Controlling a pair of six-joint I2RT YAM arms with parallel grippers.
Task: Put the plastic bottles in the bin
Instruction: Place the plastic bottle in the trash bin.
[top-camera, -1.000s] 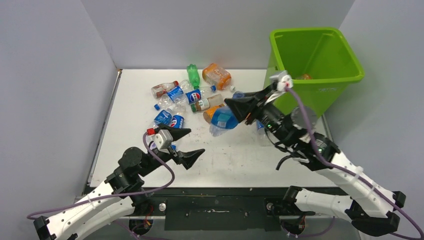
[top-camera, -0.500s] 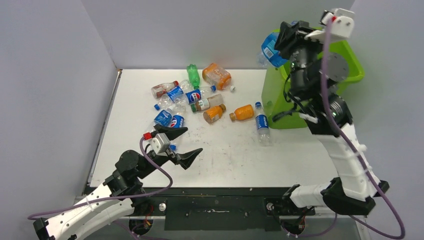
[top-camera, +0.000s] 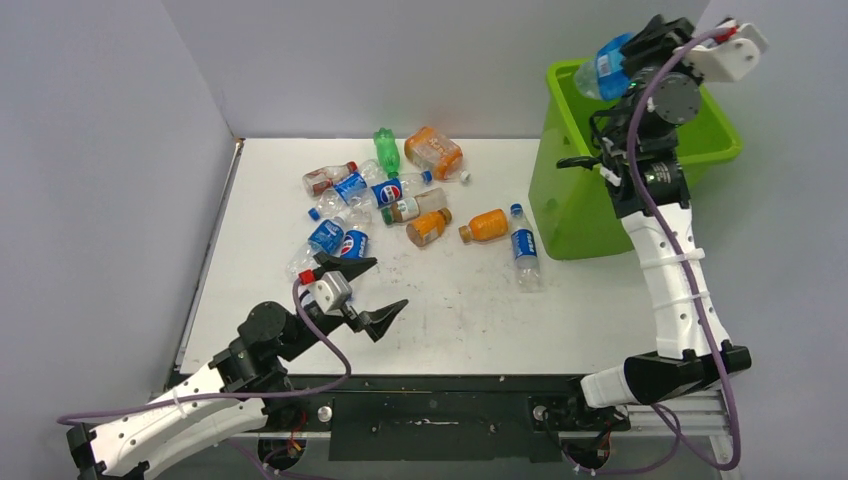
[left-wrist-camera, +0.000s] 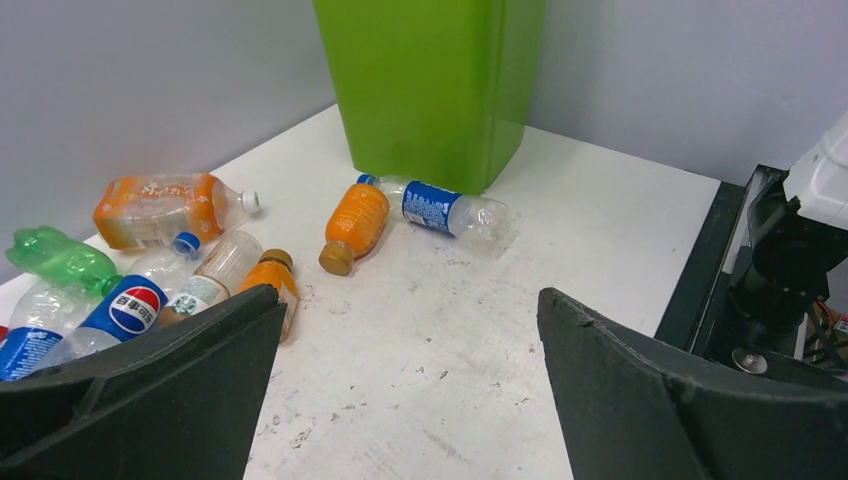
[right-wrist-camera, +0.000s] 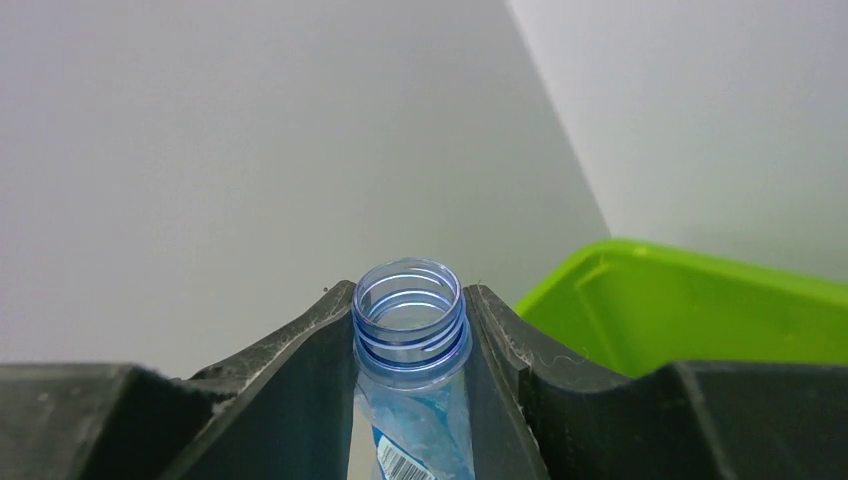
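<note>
Right gripper pinches 1 capless blue-label bottle at its stiff threaded neck above the bin (body likely light, thin-walled, crushable); left gripper fingers spread wide.

In the top view the right gripper and its arm cover much of the bin's mouth, so its floor is out of sight, and the jaws hide part of the crushed bottle clamped between them. The right wrist view cuts that bottle off at the bottom edge a little below its open neck and shows only a corner of the bin at the right edge. From the left wrist the bin's rim runs off the top edge, while the left gripper's fingers run off the bottom edge and cover part of the bottles at the left.
</note>
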